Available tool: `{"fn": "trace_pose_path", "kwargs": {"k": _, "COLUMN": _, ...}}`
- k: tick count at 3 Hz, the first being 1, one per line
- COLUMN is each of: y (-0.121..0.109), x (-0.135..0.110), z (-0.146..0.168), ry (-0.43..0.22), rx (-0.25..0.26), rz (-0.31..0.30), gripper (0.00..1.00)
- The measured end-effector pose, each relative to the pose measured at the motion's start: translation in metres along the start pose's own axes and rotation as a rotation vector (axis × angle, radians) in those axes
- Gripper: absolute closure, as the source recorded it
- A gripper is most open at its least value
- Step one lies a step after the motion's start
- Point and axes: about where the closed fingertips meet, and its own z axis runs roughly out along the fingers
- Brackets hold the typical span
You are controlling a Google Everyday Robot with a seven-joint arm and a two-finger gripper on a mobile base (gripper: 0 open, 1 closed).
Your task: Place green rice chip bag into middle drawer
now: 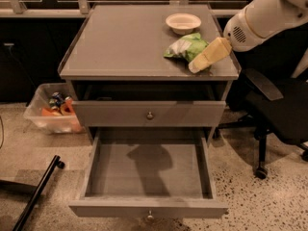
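The green rice chip bag (pixel 184 46) lies on the cabinet top at the right, just in front of the cream bowl (pixel 183 22). My gripper (pixel 196 66) reaches in from the upper right on a white arm and hangs over the top's front right corner. It is right beside the bag's right front edge and overlaps it; contact cannot be told. The middle drawer (pixel 149 170) is pulled out wide below, showing its bare grey floor, low side walls and a small knob (pixel 150 217) on its front.
A shut grey drawer front (pixel 149 113) with a knob sits above the open one. A clear bin of items (pixel 52 110) stands on the floor at the left. A black office chair (pixel 274 114) is at the right and a black bar (pixel 38 191) lies at the lower left.
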Motion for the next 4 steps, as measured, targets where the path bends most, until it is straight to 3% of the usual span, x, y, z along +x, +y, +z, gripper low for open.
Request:
{"fn": "trace_pose_path", "kwargs": {"k": 1, "y": 0.001, "x": -0.002, "z": 0.001, "ry": -0.008, "rx": 0.001, "rz": 0.048, "gripper": 0.00}}
{"fn": "trace_pose_path", "kwargs": {"k": 2, "y": 0.001, "x": -0.003, "z": 0.001, "ry": -0.007, "rx": 0.001, "rz": 0.046, "gripper": 0.00}}
{"fn": "trace_pose_path", "kwargs": {"k": 3, "y": -0.013, "x": -0.012, "z": 0.015, "ry": -0.045, "rx": 0.040, "rz": 0.094, "gripper": 0.00}}
{"fn": "trace_pose_path", "kwargs": {"k": 4, "y": -0.042, "x": -0.032, "z": 0.045, "ry": -0.087, "rx": 0.084, "rz": 0.161, "gripper": 0.00}}
